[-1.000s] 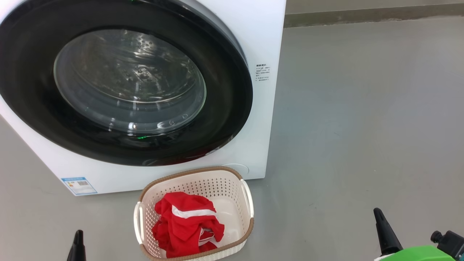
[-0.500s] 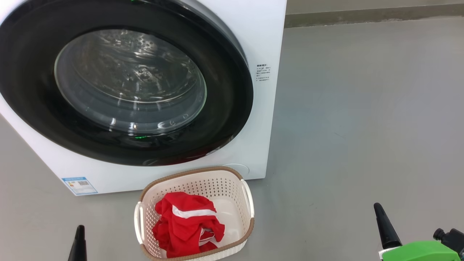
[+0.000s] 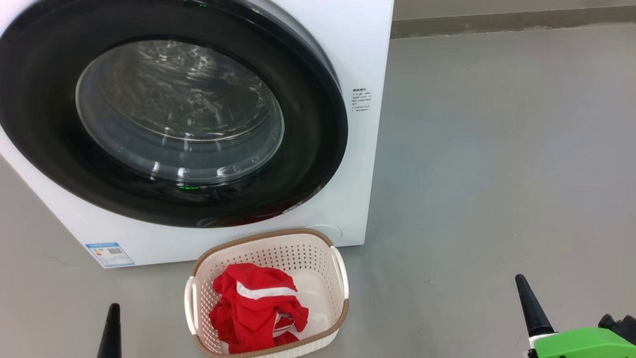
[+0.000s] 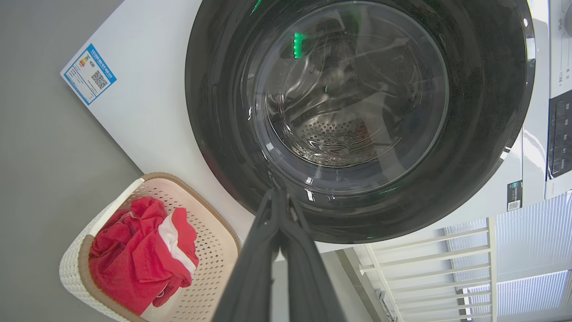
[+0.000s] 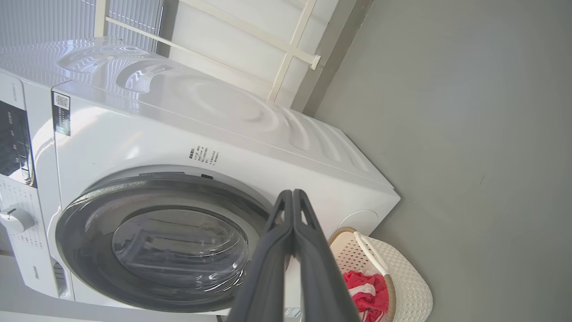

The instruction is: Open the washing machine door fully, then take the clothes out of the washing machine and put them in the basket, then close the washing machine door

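The white washing machine [image 3: 357,64] stands ahead with its round black-rimmed door [image 3: 308,164] shut flat against the front; steel drum shows through the glass. The cream basket [image 3: 303,251] sits on the floor just before it, holding the red clothes [image 3: 253,308] with white stripes. My left gripper [image 3: 113,318] is low at the left of the basket, shut and empty. My right gripper [image 3: 522,293] is low at the right, shut and empty, well clear of the basket. In the left wrist view the fingers [image 4: 279,214] press together before the door [image 4: 214,89]; the right wrist view shows its fingers [image 5: 292,210] together too.
Grey floor [image 3: 497,149] spreads open to the right of the machine, ending at a wall base [image 3: 497,20]. A blue label sticker [image 3: 108,254] marks the machine's lower left front. A white railing [image 4: 424,259] stands beside the machine.
Both grippers have edged slightly upward in the head view; the right one's green body rose into view a little more. Door, basket and clothes are unchanged.
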Tool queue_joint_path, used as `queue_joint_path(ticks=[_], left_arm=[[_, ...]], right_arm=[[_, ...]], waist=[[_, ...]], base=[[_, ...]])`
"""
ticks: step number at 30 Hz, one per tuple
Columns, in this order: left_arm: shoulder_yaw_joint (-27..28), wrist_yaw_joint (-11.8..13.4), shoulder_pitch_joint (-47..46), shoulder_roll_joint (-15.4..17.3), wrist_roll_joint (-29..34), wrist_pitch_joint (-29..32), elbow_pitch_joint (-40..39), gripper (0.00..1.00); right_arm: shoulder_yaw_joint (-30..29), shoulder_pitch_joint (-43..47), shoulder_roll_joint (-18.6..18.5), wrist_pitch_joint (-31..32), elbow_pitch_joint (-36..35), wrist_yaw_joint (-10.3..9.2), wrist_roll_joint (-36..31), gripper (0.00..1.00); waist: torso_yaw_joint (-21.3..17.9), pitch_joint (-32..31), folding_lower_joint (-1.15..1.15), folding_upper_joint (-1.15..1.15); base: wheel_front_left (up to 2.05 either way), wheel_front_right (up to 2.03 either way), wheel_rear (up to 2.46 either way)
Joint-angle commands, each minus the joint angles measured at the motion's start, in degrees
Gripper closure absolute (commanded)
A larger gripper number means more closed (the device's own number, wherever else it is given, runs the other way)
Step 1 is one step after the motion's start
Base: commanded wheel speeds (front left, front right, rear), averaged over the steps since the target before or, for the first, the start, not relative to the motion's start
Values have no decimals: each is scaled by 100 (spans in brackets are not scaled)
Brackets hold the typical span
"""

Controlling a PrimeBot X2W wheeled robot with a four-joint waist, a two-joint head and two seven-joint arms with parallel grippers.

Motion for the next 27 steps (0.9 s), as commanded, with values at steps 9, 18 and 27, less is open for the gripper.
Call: queue_joint_path(ticks=[9, 18, 27], left_arm=[[194, -14, -373, 36, -604, 170, -104, 100], [219, -15, -468, 0, -1122, 318, -94, 100], [244, -16, -564, -37, -1640, 466, -85, 100]], right_arm=[[27, -325, 0, 199, -183, -5, 698, 100], [-15, -381, 25, 352, -198, -5, 1233, 100], [-57, -437, 50, 505, -214, -6, 1768, 100]], waist=[[7, -3, 0, 0], [13, -6, 0, 0], [20, -9, 0, 0]], base=[[0, 0, 0], [0, 0, 0], [0, 0, 0]])
